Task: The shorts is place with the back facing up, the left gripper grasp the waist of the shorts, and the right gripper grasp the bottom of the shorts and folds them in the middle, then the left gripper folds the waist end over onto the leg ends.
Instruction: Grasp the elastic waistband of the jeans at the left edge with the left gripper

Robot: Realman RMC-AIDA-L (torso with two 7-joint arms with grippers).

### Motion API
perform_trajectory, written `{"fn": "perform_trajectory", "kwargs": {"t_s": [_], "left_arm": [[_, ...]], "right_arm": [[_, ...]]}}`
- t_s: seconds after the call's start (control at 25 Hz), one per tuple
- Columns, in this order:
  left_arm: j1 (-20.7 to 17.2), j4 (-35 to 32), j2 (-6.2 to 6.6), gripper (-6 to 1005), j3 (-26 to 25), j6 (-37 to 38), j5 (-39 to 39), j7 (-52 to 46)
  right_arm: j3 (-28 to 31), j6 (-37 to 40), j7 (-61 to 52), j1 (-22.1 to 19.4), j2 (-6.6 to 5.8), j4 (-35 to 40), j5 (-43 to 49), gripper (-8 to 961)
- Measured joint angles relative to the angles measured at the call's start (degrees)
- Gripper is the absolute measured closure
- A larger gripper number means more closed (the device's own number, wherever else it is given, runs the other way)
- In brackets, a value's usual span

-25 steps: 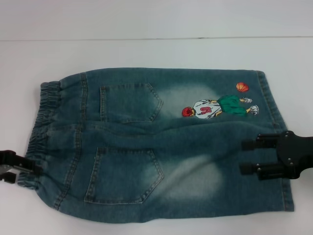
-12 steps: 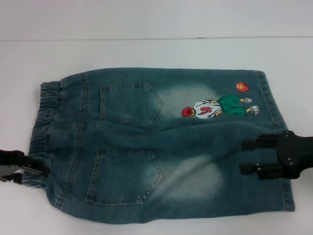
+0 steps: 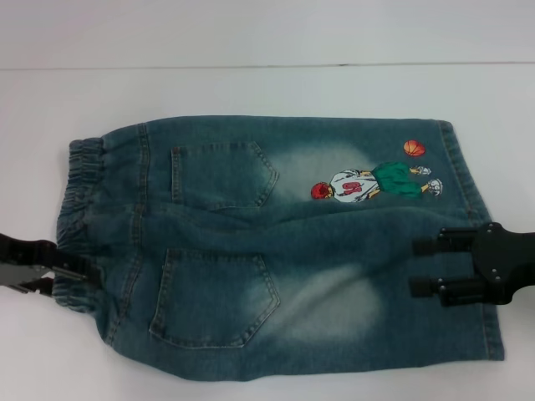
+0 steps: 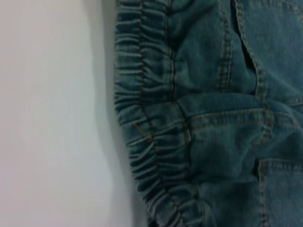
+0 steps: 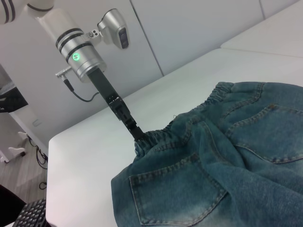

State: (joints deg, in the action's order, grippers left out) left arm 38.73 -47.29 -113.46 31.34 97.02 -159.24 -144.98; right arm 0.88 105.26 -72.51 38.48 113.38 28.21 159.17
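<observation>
The shorts (image 3: 251,242) lie flat on the white table with both patch pockets up and the embroidered player (image 3: 368,184) on the far leg. The gathered waist (image 3: 79,192) is at the left and the bottom of the shorts (image 3: 476,192) at the right. My left gripper (image 3: 73,273) is at the near end of the waist, open at the puckered band. The right wrist view shows the left gripper (image 5: 137,134) with fabric bunched at its tip. My right gripper (image 3: 414,267) hangs open over the near leg, just inside the leg ends. The left wrist view shows the waist (image 4: 142,118) and the table beside it.
The white table (image 3: 251,83) reaches past the shorts on the far and left sides. In the right wrist view the table's corner (image 5: 61,142) drops off to the floor, with my right gripper's dark, ridged finger pad below it.
My left gripper has slid right into the near waist corner, pushing the band inward, with its fingers still open. The right gripper has not moved.
</observation>
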Motion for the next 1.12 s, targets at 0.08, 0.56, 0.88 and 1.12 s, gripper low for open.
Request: {"fn": "perform_trajectory", "kwargs": {"t_s": [0.08, 0.56, 0.88, 1.12], "left_arm": [[0.1, 0.0, 0.0, 207, 0.1, -0.3, 0.0, 0.1], [-0.3, -0.3, -0.43, 448, 1.8, -0.4, -0.5, 3.3], [0.2, -0.5, -0.09, 643, 1.8, 0.1, -0.5, 3.3], [0.7, -0.5, 0.01, 933, 1.8, 0.7, -0.5, 3.1]], "right_arm": [[0.0, -0.2, 0.0, 0.0, 0.0, 0.0, 0.0, 157], [0.0, -1.3, 0.0, 0.0, 0.0, 0.0, 0.0, 158], [0.0, -1.5, -0.1, 0.2, -0.03, 0.0, -0.1, 159], [0.0, -0.7, -3.2, 1.0, -0.69, 0.1, -0.2, 159]]}}
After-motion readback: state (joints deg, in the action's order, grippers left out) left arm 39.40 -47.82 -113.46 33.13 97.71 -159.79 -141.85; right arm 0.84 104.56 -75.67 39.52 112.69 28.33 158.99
